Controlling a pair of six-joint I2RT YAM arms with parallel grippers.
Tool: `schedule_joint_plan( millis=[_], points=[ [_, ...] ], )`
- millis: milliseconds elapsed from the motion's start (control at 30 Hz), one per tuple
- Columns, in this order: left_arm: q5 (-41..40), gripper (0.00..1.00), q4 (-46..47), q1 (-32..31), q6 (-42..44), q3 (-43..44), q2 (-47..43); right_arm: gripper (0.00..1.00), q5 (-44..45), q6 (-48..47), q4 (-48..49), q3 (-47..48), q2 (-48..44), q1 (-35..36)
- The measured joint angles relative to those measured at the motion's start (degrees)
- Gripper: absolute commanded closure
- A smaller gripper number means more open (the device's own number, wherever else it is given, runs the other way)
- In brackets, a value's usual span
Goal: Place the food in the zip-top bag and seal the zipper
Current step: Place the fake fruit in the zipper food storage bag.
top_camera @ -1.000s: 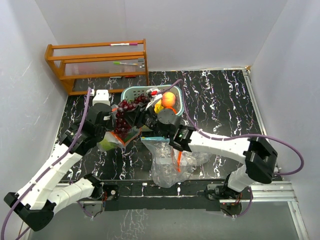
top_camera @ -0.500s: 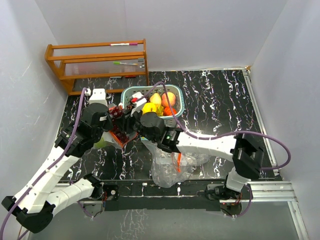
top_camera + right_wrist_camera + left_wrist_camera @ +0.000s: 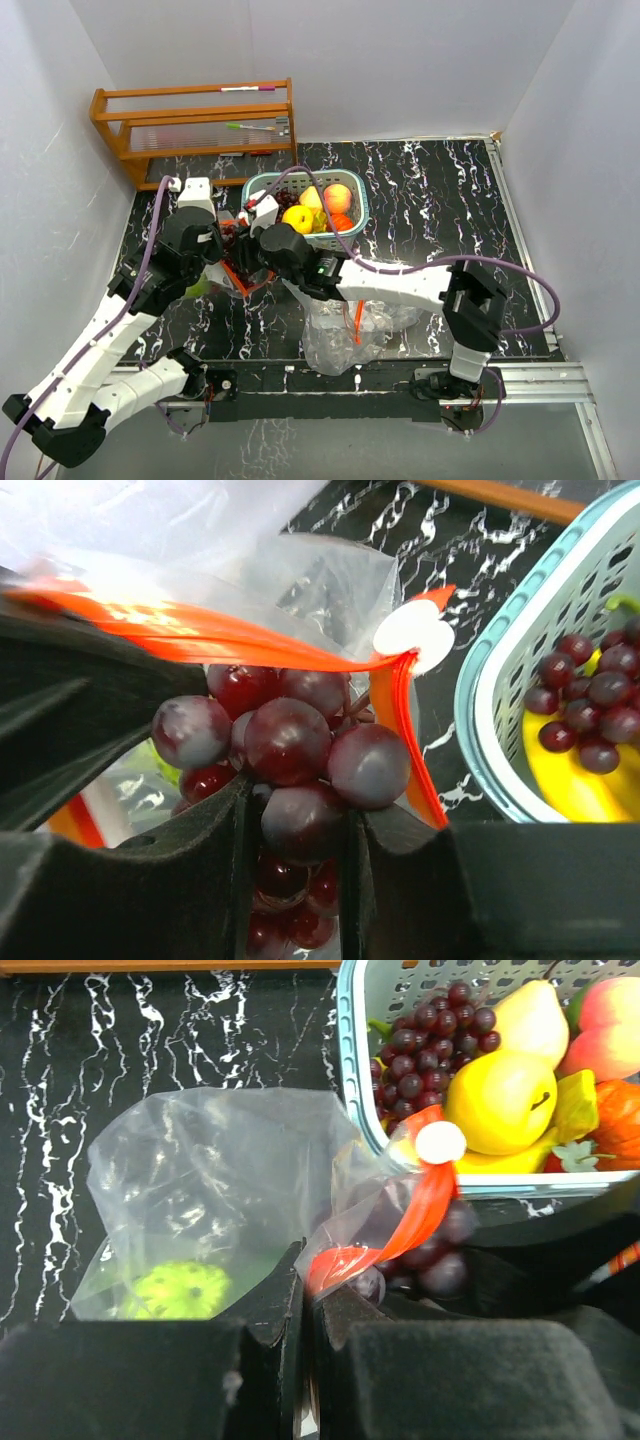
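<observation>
Where grapes (image 3: pixel 290 750) meet bag rim (image 3: pixel 250 645) (orange), basket (image 3: pixel 478 715) crowds.

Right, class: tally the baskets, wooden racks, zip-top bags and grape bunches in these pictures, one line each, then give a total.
basket: 1
wooden rack: 1
zip-top bags: 3 (beside the basket; two nearer the arm bases)
grape bunches: 2 (inside the basket; at the bag mouth)
Total: 7
</observation>
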Motion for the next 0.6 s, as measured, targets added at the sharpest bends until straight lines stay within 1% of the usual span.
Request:
schedule_joint_plan(
  millis=[33,133,267,300,433,600],
  points=[
    [0.7,1.00,0.3,0.0,-0.3,0.0,-0.2,0.62,0.0,0.1,-0.6,0.4,0.7,0.1],
    [2.1,1.00,0.9,0.0,-1.2,0.0,-0.9,0.47,0.2,0.4,-2.6,3.0,3.5,0.1],
    [3.9,1.00,1.9,0.0,-2.4,0.0,-1.9,0.27,0.3,0.8,-3.9,3.3,3.9,0.1],
    [4.2,1.00,2.0,0.0,-2.6,0.0,-1.9,0.24,0.3,0.6,-4.0,3.3,3.6,0.1],
    [4.3,1.00,2.8,0.0,-3.9,-1.7,-2.8,0.22,0.6,-0.1,-5.7,3.0,1.0,0.1],
    [3.8,1.00,4.2,0.0,-5.8,-6.9,-4.0,0.22,0.9,-1.5,-8.7,2.1,-6.0,0.1]
  ],
)
